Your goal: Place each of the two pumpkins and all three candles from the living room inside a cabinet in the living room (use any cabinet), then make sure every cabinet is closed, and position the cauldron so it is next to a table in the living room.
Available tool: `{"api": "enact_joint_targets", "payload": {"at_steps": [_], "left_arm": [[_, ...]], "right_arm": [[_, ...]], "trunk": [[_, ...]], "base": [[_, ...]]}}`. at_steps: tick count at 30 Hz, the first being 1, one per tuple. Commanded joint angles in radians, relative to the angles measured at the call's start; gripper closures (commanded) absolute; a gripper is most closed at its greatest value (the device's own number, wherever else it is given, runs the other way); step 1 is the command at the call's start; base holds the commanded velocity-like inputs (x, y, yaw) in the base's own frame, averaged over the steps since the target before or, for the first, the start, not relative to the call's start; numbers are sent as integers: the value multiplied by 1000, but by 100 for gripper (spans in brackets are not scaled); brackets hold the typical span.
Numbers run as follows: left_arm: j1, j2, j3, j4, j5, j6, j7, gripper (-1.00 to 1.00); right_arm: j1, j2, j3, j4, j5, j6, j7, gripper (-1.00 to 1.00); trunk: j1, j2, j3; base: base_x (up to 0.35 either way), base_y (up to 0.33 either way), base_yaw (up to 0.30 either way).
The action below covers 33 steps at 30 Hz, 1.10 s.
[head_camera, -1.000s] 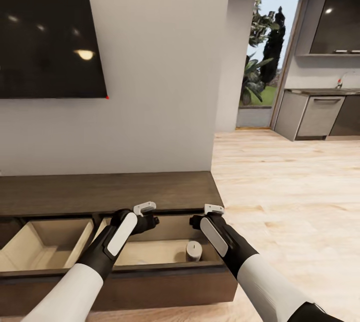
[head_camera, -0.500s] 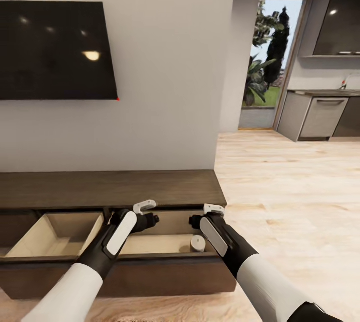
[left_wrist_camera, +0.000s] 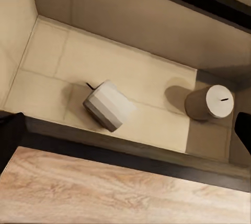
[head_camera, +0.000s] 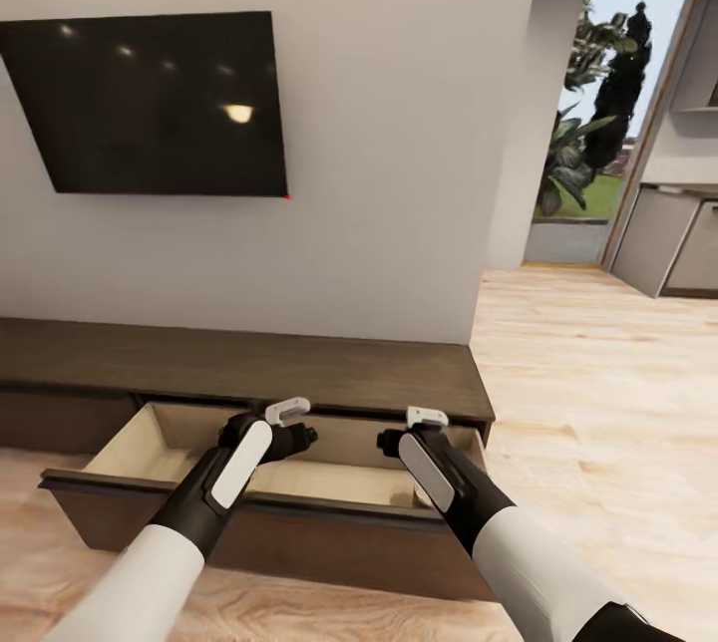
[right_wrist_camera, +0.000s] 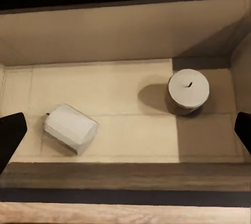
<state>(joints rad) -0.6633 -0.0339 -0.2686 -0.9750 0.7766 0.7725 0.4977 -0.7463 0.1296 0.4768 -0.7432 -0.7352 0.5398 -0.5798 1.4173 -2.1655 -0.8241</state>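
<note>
Cabinet: long, low, dark brown, along the foot of the pale wall; right-hand drawer pulled out, pale beige inside, dark front panel toward the robot.
Drawer contents: two candles on the beige floor, well apart.
Upright candle: standing, wick up, near the drawer's back wall, toward a side wall; also at, shadow falling beside it.
Tipped candle: lying on its side, close behind the front wall; also at, wick end pointing mostly toward the left side wall.
Left gripper: above the open drawer, over its middle; fingers apart as far as the head view tells, nothing between them; dark fingertips at both borders of the wrist picture.
Right gripper: above the drawer near its right end; dark fingertips at both borders of the wrist picture, spread wide, holding nothing.
In the way: left forearm and right forearm cross the drawer's front wall in the head view and hide the floor where the candles lie.
Around: black television on the wall above the cabinet; light wooden floor to the right; glazed doorway with greenery beyond; grey kitchen units at the far right.
</note>
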Motion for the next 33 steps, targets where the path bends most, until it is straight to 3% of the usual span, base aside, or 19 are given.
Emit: {"api": "enact_joint_targets", "payload": {"at_steps": [1, 24, 33], "left_arm": [[-1, 0, -2, -1, 10, 1, 10, -100], [-1, 1, 1, -1, 10, 1, 10, -100], [-1, 1, 2, -1, 10, 1, 10, -100]], "right_arm": [[-1, -1, 3, -2, -9, 2, -9, -100], [-1, 1, 3, -22, -9, 9, -21, -100], [-1, 1, 3, -24, -9, 14, -22, -100]], "trunk": [[0, 0, -1], [0, 0, -4], [0, 0, -13]], "base": [[-15, 0, 291], [-205, 30, 287], [-37, 15, 228]]}}
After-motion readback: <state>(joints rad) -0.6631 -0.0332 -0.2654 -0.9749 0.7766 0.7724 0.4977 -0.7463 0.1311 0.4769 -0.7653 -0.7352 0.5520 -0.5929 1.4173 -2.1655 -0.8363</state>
